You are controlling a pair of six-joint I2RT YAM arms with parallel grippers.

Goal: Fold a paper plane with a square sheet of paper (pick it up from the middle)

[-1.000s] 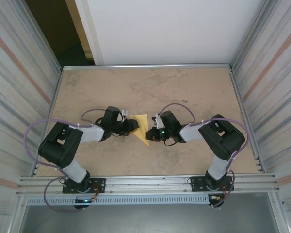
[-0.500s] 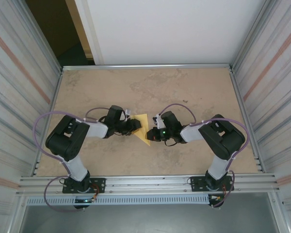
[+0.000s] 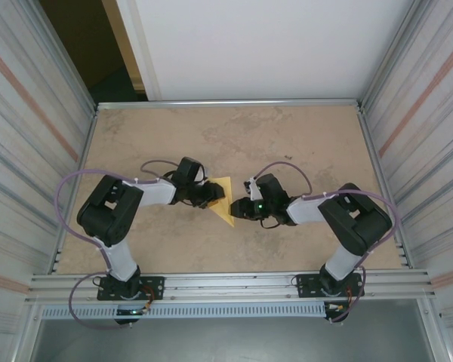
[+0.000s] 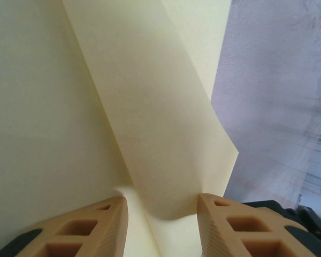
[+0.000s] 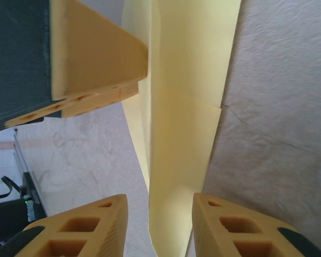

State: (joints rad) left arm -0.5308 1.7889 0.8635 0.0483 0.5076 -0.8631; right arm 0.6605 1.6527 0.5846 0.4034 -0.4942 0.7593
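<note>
We find the left gripper (image 3: pixel 214 194) and the right gripper (image 3: pixel 236 211) low over the middle of the desk (image 3: pixel 287 136), facing each other, with the paper sheet (image 3: pixel 224 196) lying between them. From above the sheet appears as a folded yellow wedge whose narrow tip points toward the arm bases. It touches or sits just under both sets of fingertips. In the left wrist view, the left gripper (image 4: pixel 160 201) has its jaws apart. A raised flap of the paper sheet (image 4: pixel 150 118) stands in the gap and runs forward from the fingertips, its lower edge close against the finger on the right of that view. We cannot confirm any pinch there. In the right wrist view, the right gripper (image 5: pixel 159 201) also has its jaws apart. A long folded strip of the paper sheet (image 5: pixel 182 107) passes between them and extends ahead, with a visible gap at the finger on the left. One finger (image 5: pixel 96 59) of the left gripper lies ahead and to the left of the right gripper, beside the strip.
</note>
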